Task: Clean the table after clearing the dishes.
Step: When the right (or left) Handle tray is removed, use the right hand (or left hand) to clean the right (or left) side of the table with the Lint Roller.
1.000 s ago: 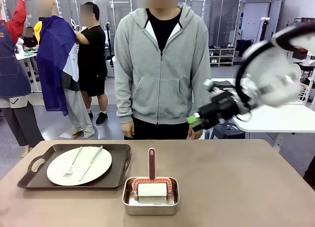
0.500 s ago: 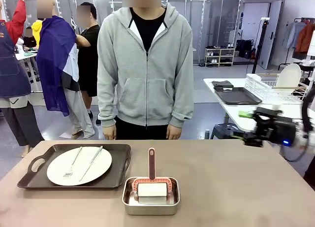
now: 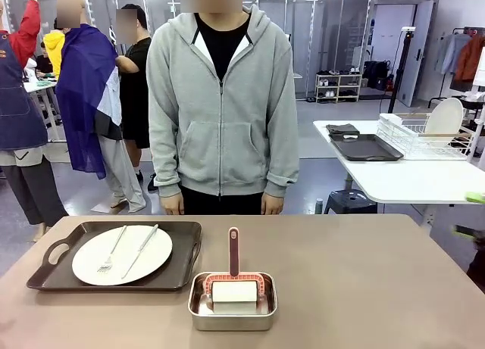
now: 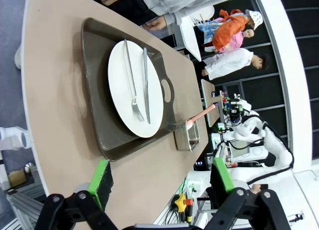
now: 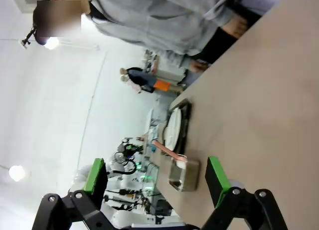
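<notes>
Matte brown table (image 3: 364,288), free at right; round white plate (image 3: 121,254) on dark tray (image 3: 182,272) left; left gripper (image 4: 160,177), right gripper (image 5: 155,176) wide, empty.

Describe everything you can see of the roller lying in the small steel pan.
The roller has a white roll in a coral-red frame, with a straight handle of the same colour, plastic by its look. It lies in a small rectangular steel pan on the table, near the robot's edge. The roll rests inside the pan; the handle rises over the far rim, pointing toward the person. Nothing else touches it.
</notes>
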{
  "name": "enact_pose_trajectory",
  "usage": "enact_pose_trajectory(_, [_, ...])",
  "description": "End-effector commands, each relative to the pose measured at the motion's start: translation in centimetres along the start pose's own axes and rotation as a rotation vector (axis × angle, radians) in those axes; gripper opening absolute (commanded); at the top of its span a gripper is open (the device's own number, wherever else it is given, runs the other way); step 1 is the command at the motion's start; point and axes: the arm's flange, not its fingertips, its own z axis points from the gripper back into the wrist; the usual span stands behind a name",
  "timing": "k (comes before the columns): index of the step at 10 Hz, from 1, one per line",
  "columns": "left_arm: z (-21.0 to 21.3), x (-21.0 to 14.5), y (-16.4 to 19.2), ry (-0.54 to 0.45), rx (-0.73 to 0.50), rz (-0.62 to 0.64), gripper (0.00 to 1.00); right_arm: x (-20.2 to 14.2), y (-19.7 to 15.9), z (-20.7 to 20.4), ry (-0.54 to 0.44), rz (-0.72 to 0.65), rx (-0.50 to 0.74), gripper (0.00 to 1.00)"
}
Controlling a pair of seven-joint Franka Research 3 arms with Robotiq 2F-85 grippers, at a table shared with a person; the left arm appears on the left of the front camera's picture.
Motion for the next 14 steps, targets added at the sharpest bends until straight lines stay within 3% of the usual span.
enact_pose_trajectory(1, [0.3,-0.2,-0.1,0.008,0.007,0.0,1.0,-1.0,1.9,5.1,-0.045,-0.03,-0.083,1.0])
enact_pose_trajectory(4, [0.3,-0.2,-0.1,0.008,0.007,0.0,1.0,-0.8,2.3,7.6,-0.052,0.004,-0.149,1.0])
enact_pose_trajectory(5, [0.3,-0.2,-0.1,0.008,0.007,0.0,1.0,-1.4,1.4,8.7,-0.069,0.006,-0.113,1.0])
enact_pose_trajectory(14, [0.3,-0.2,-0.1,0.008,0.007,0.0,1.0,-1.4,1.4,8.7,-0.069,0.006,-0.113,1.0])
